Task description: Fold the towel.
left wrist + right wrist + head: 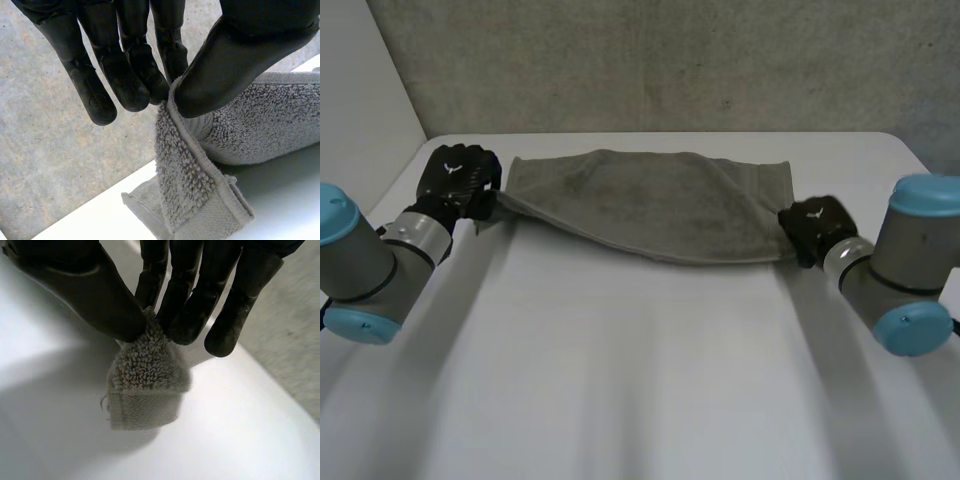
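Robot hands, left (pixel 460 180) and right (pixel 815 225), pinch towel (pixel 640 205) over white table (pixel 640 380) by wall (pixel 670 60).

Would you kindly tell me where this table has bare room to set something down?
Widest bare patch: the table between the two arms, nearer than the towel. A thin strip lies behind the towel, to the far edge. Crowded at the towel's ends, where the left hand and right hand pinch it.

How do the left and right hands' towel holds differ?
The left hand sits farther back on the table than the right hand. The left hand pinches a hem edge; the right hand pinches a bunched tuft above the corner. Both pinch the towel between thumb and fingers.
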You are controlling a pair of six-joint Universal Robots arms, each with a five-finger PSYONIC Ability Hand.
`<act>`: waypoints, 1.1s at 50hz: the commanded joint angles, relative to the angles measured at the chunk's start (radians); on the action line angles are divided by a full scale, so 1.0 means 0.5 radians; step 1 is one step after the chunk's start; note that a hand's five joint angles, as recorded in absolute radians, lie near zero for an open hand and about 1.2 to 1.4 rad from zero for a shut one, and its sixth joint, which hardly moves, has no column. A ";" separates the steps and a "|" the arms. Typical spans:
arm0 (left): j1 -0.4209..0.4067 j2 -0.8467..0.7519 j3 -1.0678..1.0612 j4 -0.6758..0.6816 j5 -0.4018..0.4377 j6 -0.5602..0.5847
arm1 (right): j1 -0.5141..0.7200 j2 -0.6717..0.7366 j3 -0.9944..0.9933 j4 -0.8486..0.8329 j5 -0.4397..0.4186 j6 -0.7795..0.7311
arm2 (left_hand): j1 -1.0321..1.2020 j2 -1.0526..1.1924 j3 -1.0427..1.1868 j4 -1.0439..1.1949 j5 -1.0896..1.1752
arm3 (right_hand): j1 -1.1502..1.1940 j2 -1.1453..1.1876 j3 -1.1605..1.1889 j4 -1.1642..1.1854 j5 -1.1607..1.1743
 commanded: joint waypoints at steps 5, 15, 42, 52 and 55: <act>0.000 0.332 -0.183 -0.074 0.022 0.002 | -0.104 -0.434 0.012 0.435 -0.019 0.003 | 0.241 0.086 0.096 0.064 0.167 | 0.154 0.183 0.144 0.119 0.126; 0.015 0.609 -0.465 -0.163 0.105 0.024 | -0.255 -0.578 0.074 0.844 -0.123 -0.033 | 0.241 0.086 0.096 0.064 0.167 | 0.154 0.183 0.144 0.119 0.126; 0.218 0.880 -0.586 -0.519 0.497 0.018 | -0.565 -0.687 -0.045 1.209 -0.544 -0.258 | 0.241 0.086 0.096 0.064 0.167 | 0.154 0.183 0.144 0.119 0.126; 0.138 0.058 0.236 -0.614 0.476 -0.001 | -0.227 0.065 -1.054 1.200 -0.071 -0.181 | 0.241 0.086 0.096 0.064 0.167 | 0.154 0.183 0.144 0.119 0.126; 0.114 -0.151 0.488 -0.657 0.424 -0.004 | -0.191 0.240 -1.278 1.197 -0.034 -0.153 | 0.241 0.086 0.096 0.064 0.167 | 0.154 0.183 0.144 0.119 0.126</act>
